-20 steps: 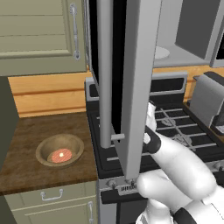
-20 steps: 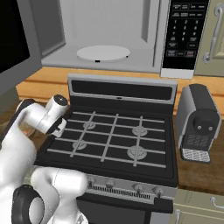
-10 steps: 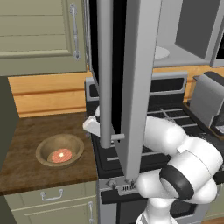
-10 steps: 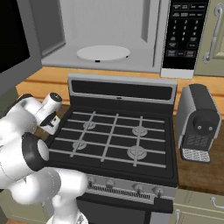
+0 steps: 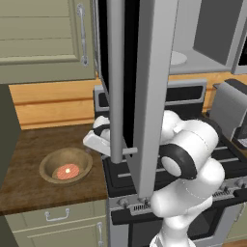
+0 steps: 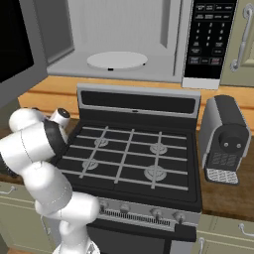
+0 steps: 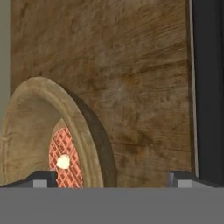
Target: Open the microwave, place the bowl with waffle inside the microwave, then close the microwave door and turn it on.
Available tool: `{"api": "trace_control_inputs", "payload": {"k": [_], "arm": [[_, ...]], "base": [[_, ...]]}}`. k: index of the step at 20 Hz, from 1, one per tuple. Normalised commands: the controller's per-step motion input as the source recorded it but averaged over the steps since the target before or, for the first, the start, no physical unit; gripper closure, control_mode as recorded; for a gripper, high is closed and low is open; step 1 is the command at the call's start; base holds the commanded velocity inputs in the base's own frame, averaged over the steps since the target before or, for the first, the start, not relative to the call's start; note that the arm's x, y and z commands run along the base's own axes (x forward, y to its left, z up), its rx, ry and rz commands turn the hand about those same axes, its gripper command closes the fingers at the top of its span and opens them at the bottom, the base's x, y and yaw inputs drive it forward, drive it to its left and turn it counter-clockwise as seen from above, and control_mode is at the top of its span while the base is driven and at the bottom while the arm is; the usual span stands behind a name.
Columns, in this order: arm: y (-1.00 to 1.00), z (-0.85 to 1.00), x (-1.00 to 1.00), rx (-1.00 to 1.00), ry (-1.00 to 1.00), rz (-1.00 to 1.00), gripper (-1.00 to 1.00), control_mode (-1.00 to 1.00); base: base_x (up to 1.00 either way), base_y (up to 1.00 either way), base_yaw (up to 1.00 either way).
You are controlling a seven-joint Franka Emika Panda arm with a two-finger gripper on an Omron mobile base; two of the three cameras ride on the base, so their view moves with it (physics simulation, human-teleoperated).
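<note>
The microwave is open now, so the first step looks done, and the job in hand seems to be getting the bowl. The door hangs wide open, a tall flat panel with a silver frame, black glass and a long silver bar. Inside, the walls are pale grey and smooth, and a flat white round plate sits on the floor of the box. The bowl sits on the dark brown counter to the left of the black stove. It is round, tan wood with a thick rim, and you can see the grain in it. The waffle lies in the bottom of the bowl, a small red-pink disc with a grid of tiny squares and a pale dot in the middle. The gripper is near the bowl, just above and to its right, not touching it. In the hand view its two dark tips sit far apart at the bottom, so the jaws are apart with nothing between them. Next, I think the gripper must drop lower and move over the rim, one tip inside and one outside, then pinch the rim. The rim is thick and curved, so it may slip if the grip is off.
</note>
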Motion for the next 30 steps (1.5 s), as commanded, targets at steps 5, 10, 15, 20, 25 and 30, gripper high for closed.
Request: {"api": "trace_control_inputs", "payload": {"k": [5, 10, 15, 20, 25, 30], "arm": [[0.06, -0.09, 0.01, 0.0, 0.0, 0.0, -1.0, -1.0], [0.28, 0.0, 0.0, 0.0, 0.0, 0.0, -1.0, -1.0], [0.39, -0.05, 0.0, 0.0, 0.0, 0.0, -1.0, -1.0], [0.32, -0.24, 0.0, 0.0, 0.0, 0.0, -1.0, -1.0], [0.22, -0.42, 0.0, -0.03, 0.0, 0.0, -1.0, -1.0], [0.18, -0.4, 0.0, -0.05, 0.0, 0.0, -1.0, -1.0]], "base": [[0.0, 0.0, 0.0], [0.0, 0.0, 0.0], [0.0, 0.0, 0.0], [0.0, 0.0, 0.0], [0.0, 0.0, 0.0], [0.0, 0.0, 0.0]]}}
